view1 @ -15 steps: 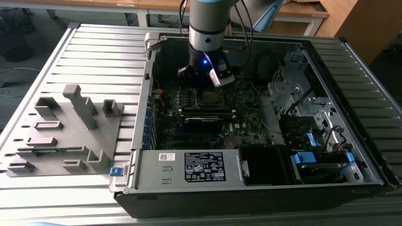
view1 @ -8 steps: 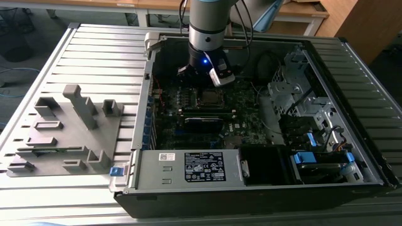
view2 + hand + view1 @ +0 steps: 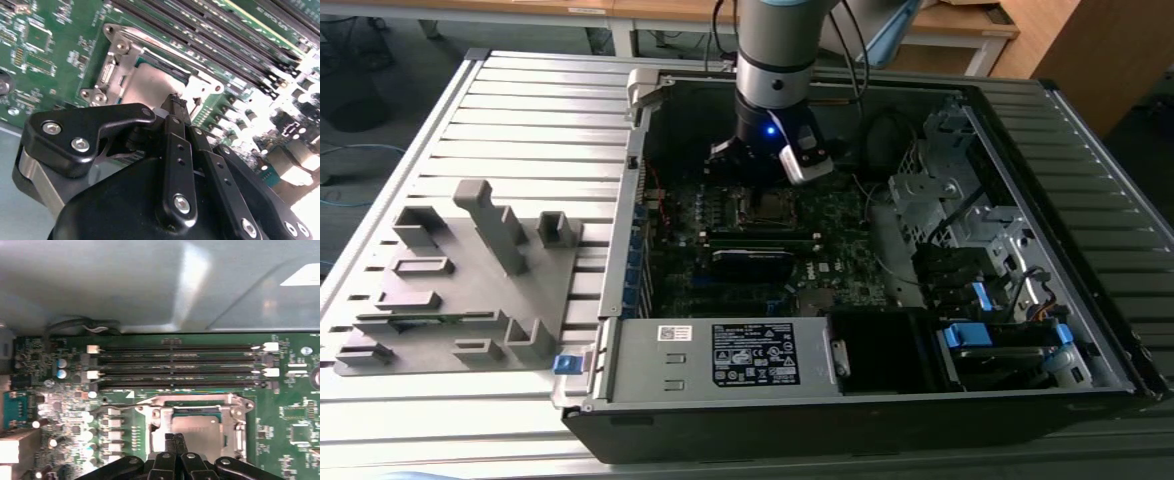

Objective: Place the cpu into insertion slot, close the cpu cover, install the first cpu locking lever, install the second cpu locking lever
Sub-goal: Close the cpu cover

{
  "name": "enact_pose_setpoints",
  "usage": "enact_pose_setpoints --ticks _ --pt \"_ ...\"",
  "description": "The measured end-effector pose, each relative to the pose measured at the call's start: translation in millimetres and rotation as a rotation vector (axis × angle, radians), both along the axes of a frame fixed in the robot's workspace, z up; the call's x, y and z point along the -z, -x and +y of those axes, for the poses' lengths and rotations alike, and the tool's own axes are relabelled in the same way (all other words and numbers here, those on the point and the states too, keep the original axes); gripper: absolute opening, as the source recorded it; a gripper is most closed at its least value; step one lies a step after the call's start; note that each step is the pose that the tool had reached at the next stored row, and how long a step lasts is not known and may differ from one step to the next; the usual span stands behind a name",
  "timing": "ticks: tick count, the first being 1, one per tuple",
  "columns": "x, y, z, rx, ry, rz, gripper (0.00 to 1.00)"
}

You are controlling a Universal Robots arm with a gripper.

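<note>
The cpu (image 3: 202, 432) lies flat in the insertion slot (image 3: 767, 207) on the green motherboard, its dull metal face (image 3: 147, 82) showing. The silvery cpu cover (image 3: 235, 412) lies down around it, and the chip shows through the cover's window in both wrist views. Its frame edge with screws (image 3: 117, 55) is plain to see. My gripper (image 3: 175, 440) hangs directly over the socket's edge with its black fingers pressed together and nothing between them. The tip (image 3: 175, 101) sits just above the cover. I cannot make out how the locking levers stand.
Long black memory slots (image 3: 175, 365) run beside the socket. The computer case wall (image 3: 150, 285) rises behind them. In the exterior view a grey fixture block (image 3: 467, 280) stands at the left, a power supply box (image 3: 720, 355) at the front, and drive cages (image 3: 947, 210) at the right.
</note>
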State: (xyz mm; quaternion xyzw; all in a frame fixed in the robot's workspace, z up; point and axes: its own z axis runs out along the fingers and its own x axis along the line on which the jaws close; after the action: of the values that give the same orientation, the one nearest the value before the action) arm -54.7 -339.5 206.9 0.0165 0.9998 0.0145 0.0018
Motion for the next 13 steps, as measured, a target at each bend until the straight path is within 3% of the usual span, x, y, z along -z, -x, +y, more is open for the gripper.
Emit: enact_pose_setpoints --ticks 4,5,13 --pt "0.0 -7.2 0.0 0.0 0.0 0.0 0.11" --pt "0.0 -13.6 0.0 0.0 -0.0001 0.0 0.11" --pt "-10.0 -13.8 0.0 0.0 -0.0008 -0.0001 0.11"
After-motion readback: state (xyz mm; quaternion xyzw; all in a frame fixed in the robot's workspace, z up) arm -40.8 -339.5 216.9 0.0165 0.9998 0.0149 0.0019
